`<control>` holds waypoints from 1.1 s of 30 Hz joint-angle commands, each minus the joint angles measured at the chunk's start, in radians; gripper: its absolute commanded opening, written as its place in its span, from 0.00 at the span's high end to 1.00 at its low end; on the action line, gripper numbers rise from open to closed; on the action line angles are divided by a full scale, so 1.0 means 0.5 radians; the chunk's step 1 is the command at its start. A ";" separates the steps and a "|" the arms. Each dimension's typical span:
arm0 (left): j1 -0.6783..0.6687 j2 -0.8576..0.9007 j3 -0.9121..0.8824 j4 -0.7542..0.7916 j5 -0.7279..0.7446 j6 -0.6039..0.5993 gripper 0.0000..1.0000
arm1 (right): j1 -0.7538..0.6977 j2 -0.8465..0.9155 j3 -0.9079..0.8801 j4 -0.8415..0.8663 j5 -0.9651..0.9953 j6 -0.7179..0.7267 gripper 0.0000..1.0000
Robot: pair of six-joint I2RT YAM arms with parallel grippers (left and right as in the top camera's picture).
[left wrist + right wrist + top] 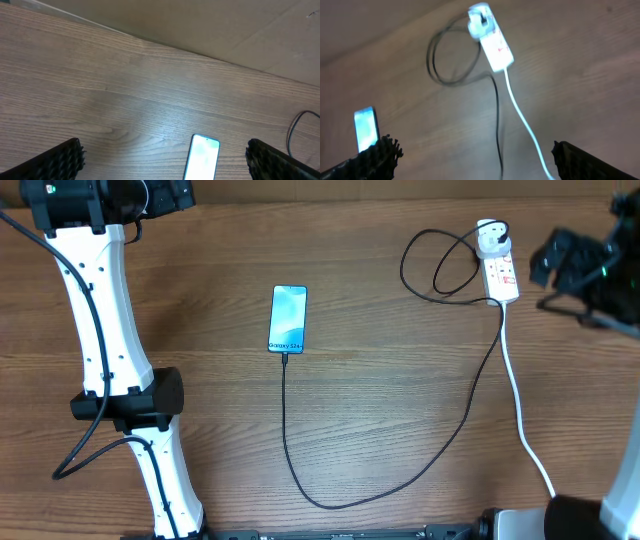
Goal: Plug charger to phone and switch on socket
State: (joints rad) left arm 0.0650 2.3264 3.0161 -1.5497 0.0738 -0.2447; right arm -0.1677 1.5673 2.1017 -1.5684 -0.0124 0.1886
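Observation:
The phone (288, 318) lies flat at mid-table with its screen lit; it also shows in the left wrist view (202, 157) and the right wrist view (366, 130). The charger's black cable (340, 498) meets the phone's lower edge, loops across the table and coils near the socket (501, 277). Its round white adapter (489, 238) sits in the socket's far end. My left gripper (165, 165) is open and empty, raised above the far left part of the table. My right gripper (480, 162) is open and empty, raised to the right of the socket (496, 47).
The socket's white cord (522, 405) runs from the strip down to the table's front right edge. The left arm's white links (110, 340) stretch along the left side of the wooden table (400, 400).

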 commanded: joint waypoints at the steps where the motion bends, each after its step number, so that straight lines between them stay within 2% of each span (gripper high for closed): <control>1: -0.014 -0.008 -0.008 -0.004 -0.013 -0.021 0.00 | 0.006 -0.130 0.016 -0.134 -0.010 -0.037 0.00; 6: -0.014 -0.008 -0.008 -0.004 -0.013 -0.021 0.00 | 0.006 -0.154 0.010 -0.251 -0.009 -0.037 0.00; 17: -0.014 -0.008 -0.008 -0.004 -0.013 -0.021 0.00 | 0.010 -0.307 -0.038 -0.185 -0.039 -0.230 0.00; 21: -0.014 -0.008 -0.008 -0.004 -0.013 -0.021 0.00 | 0.058 -0.574 -0.326 0.256 -0.030 -0.231 0.00; 33: -0.014 -0.008 -0.008 -0.004 -0.013 -0.021 0.00 | 0.201 -1.711 -2.083 1.839 -0.024 -0.283 0.00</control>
State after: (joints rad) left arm 0.0650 2.3264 3.0161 -1.5497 0.0734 -0.2451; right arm -0.0845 0.8017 1.2274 -0.7288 -0.0223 0.0551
